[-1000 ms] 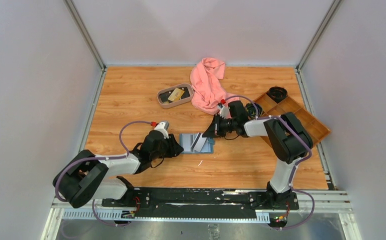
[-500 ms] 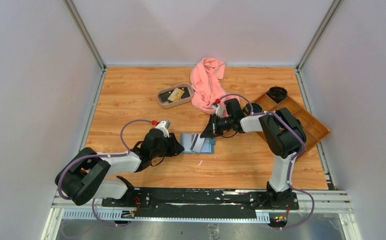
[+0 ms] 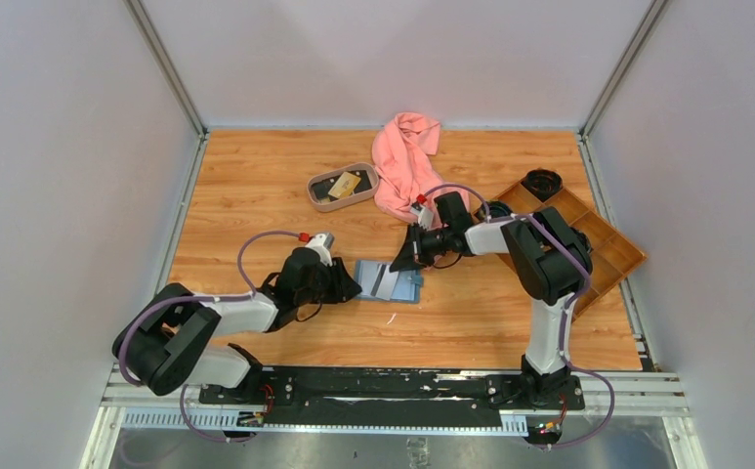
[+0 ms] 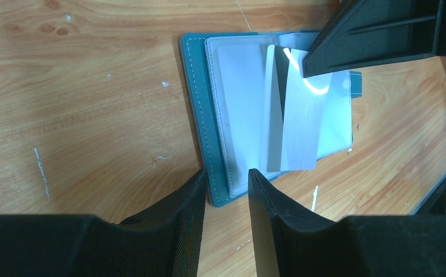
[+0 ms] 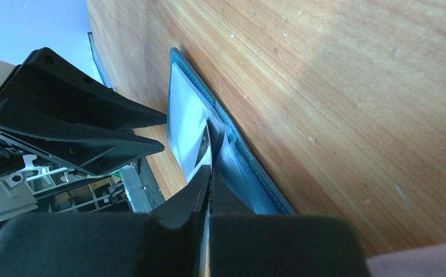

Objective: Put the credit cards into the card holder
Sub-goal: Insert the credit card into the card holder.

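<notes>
The teal card holder (image 3: 407,286) lies open on the table, its lighter inner pockets (image 4: 238,109) facing up. My right gripper (image 3: 399,262) is shut on a pale grey-white credit card (image 4: 298,127), holding it slanted over the middle of the holder; the card's thin edge shows between the pinched fingers (image 5: 200,184). My left gripper (image 4: 226,173) is open at the holder's left edge, with the holder's near corner (image 4: 217,199) in the gap between its fingers. A yellowish-gold card (image 3: 345,184) and black cards lie in the oval beige tray (image 3: 320,198).
A pink cloth (image 3: 407,166) is bunched at the back, just behind the right arm. A brown wooden compartment tray (image 3: 617,249) sits at the right edge, with a black round object (image 3: 542,182) in its far corner.
My right gripper has barely moved, keeping the card over the holder. The left gripper has crept a little forward at the holder's edge.
</notes>
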